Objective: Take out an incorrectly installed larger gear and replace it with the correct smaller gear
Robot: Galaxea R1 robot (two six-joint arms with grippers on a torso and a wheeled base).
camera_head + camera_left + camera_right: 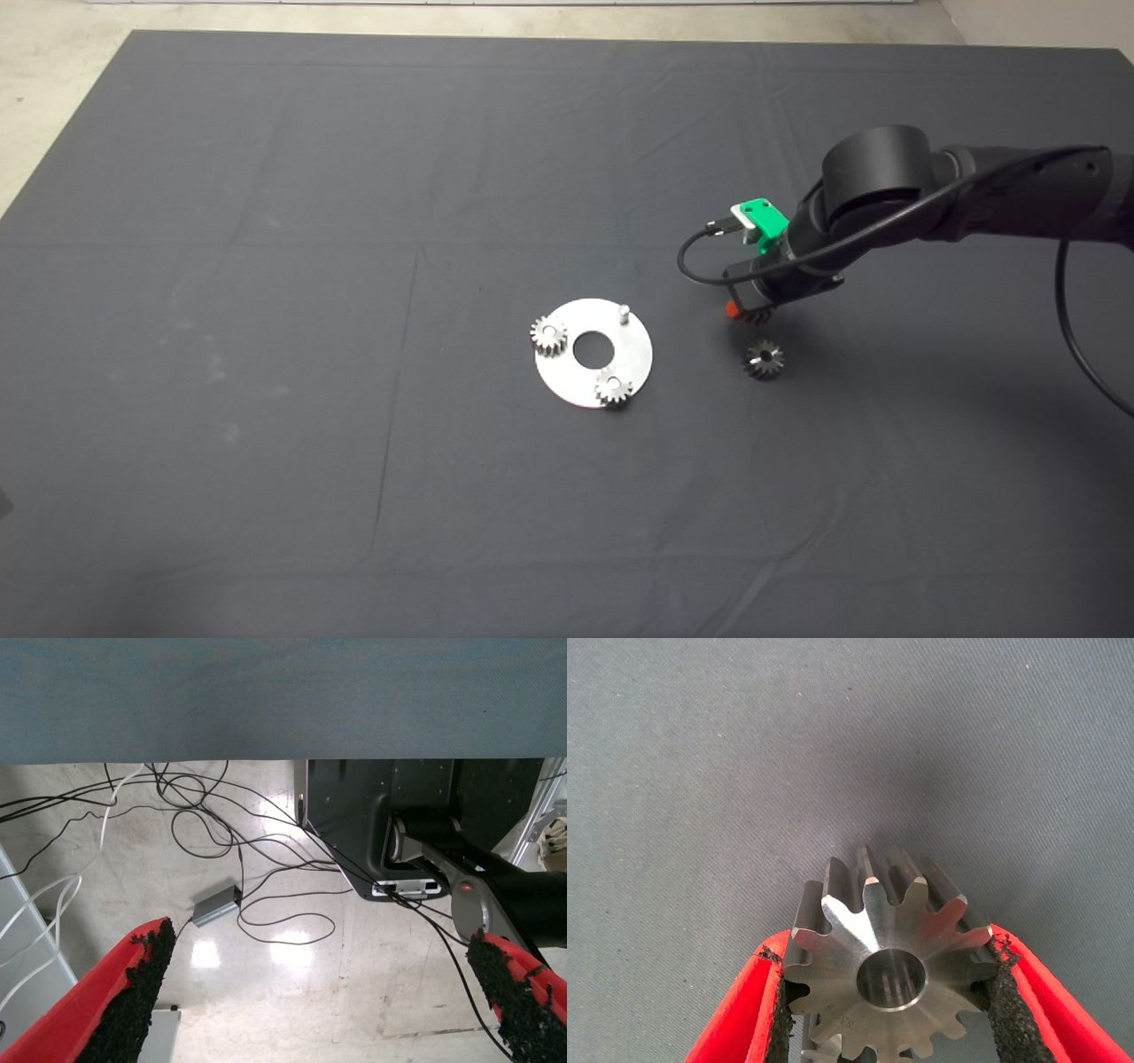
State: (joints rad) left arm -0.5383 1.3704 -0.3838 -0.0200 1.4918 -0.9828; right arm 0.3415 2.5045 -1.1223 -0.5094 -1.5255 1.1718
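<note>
Red fingers of the right gripper [890, 992] clamp the thick silver-grey smaller gear [890, 961] low over the dark mat [266, 266], right of the round silver plate [633, 350]. Releasing carelessly could knock the silver larger gear [763, 359] lying just beside. The left gripper [323, 1001] waits off the mat, jaws apart.

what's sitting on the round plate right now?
On the silver plate: two small gears, one at its left edge, one at its lower edge, plus a bare pin. The centre hole is empty. What lies under those gears is covered.
</note>
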